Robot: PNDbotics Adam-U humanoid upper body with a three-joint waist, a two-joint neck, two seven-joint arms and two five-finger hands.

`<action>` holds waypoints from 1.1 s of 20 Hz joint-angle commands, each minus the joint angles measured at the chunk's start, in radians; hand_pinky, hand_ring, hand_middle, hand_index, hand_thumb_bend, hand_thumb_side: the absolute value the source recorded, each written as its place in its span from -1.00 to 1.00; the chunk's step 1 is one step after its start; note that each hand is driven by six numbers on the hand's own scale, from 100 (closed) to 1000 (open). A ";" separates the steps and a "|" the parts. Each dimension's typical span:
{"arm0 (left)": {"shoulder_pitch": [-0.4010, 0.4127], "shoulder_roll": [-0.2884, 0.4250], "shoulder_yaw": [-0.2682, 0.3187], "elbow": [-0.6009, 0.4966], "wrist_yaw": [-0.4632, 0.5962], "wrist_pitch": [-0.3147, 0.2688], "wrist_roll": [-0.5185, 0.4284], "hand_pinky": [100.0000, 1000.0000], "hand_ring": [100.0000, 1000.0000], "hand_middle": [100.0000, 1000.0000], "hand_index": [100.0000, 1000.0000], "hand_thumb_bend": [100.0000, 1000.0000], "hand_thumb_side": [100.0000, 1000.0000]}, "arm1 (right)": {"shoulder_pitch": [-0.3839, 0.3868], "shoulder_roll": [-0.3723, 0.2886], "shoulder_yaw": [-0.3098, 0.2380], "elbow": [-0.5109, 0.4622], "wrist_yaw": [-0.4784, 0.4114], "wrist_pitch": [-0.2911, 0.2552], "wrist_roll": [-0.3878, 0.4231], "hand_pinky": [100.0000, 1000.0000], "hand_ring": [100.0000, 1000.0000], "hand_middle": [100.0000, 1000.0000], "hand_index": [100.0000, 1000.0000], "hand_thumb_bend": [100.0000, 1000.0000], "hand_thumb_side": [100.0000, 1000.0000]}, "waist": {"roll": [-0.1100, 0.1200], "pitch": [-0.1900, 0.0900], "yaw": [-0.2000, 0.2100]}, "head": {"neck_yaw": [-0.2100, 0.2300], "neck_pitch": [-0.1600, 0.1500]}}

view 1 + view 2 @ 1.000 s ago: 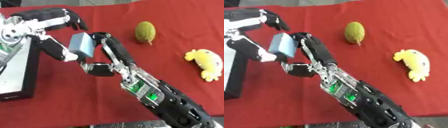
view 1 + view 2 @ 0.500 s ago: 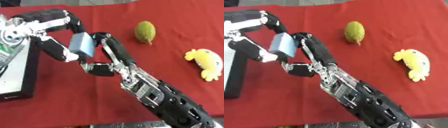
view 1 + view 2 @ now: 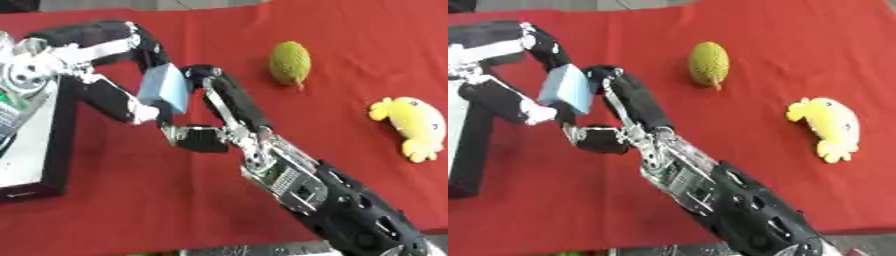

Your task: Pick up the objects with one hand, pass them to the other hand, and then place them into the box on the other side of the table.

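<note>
Both head eyes look steeply, closely down, sharing seemingly the whole red table (image 3: 350,60).

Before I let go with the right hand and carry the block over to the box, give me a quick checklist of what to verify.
1. Left hand fingers curled round the pale blue rectangular block: ok.
2. Right hand fingers against the block: ok, the handover is not finished.
3. Block lifted off the red tablecloth: ok.
4. Box on the left side of the table in view: ok, though only part of it shows.
5. Inside of the box free for the block: cannot tell.
6. Green bumpy fruit and yellow plush toy lying apart from both hands: ok.
</note>
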 commanded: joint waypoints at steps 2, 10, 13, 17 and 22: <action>-0.017 0.017 0.011 -0.015 -0.010 -0.006 0.021 0.47 0.10 -0.21 -0.15 -0.78 -0.54 | -0.014 0.000 0.008 -0.011 -0.010 -0.006 0.011 0.42 0.24 0.14 0.07 -1.00 -0.91 | 0.000 -0.017 0.000 | -0.002 -0.008; -0.015 0.021 0.010 -0.026 -0.013 -0.013 0.014 0.42 0.05 -0.31 -0.32 -0.82 -0.83 | -0.012 -0.002 0.006 -0.005 -0.030 0.004 -0.003 0.42 0.32 0.28 0.20 -1.00 -0.45 | -0.001 -0.016 0.000 | 0.000 -0.010; -0.011 0.024 0.012 -0.029 -0.018 -0.013 0.004 0.41 0.04 -0.32 -0.35 -0.80 -0.93 | -0.010 -0.004 0.006 0.000 -0.033 0.025 -0.010 0.43 0.38 0.34 0.26 -1.00 -0.23 | -0.001 -0.016 -0.001 | 0.000 -0.011; -0.008 0.027 0.015 -0.030 -0.028 -0.013 0.002 0.38 0.01 -0.36 -0.38 -0.76 -1.00 | -0.008 -0.005 0.007 0.002 -0.027 0.045 0.001 0.47 0.48 0.45 0.38 -1.00 -0.03 | -0.001 -0.017 -0.002 | -0.001 -0.015; 0.000 0.031 0.020 -0.023 -0.047 -0.013 0.004 0.37 -0.01 -0.41 -0.40 -0.74 -1.00 | -0.005 -0.007 0.002 0.006 -0.003 0.055 0.022 0.54 0.60 0.58 0.56 -1.00 0.22 | -0.001 -0.017 -0.005 | -0.003 -0.019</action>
